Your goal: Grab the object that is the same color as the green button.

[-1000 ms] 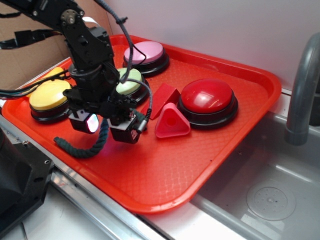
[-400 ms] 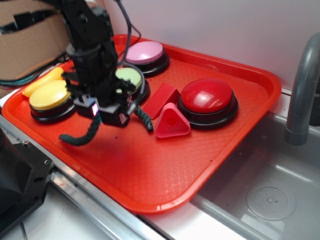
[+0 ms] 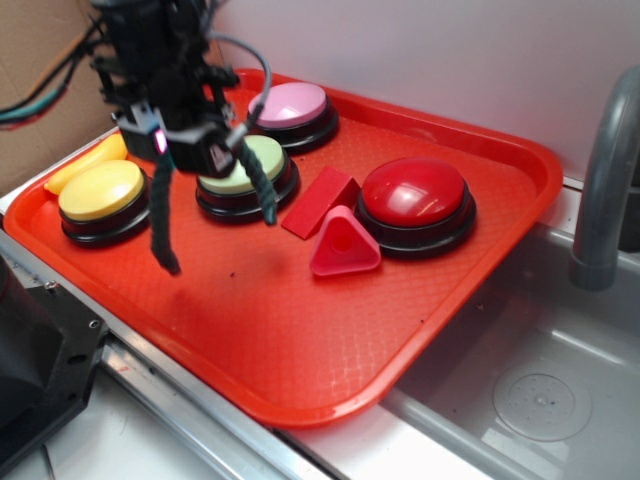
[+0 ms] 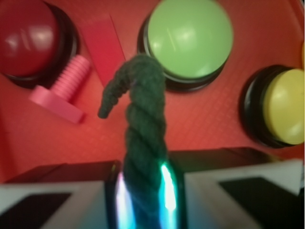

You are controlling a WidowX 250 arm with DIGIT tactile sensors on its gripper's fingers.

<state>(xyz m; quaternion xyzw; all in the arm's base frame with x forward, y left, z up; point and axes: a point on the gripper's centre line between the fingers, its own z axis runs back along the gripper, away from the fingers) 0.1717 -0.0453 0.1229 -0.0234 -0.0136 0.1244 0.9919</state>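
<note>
claw (image 3: 183, 148): clamped on rope (image 3: 160, 225) mid-length | rope: lifted off tray (image 3: 300, 350), both ends dangling below claw | green button (image 3: 243, 165): just behind and below claw | yellow button (image 3: 100, 190): beside claw

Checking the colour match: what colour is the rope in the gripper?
Dark green rope, clearest in the wrist view; gripper holds it.

The black arm comes in from the upper left of the exterior view, wrist pointed downward, with cables looping off its back. Its pincer (image 3: 183, 148) hangs raised in the air — the jaws are clamped tight on the dark green rope (image 3: 160, 215), whose two ends dangle free on either side. In the wrist view the rope (image 4: 143, 143) fills the gap between both pads — lit at the edges.
</note>
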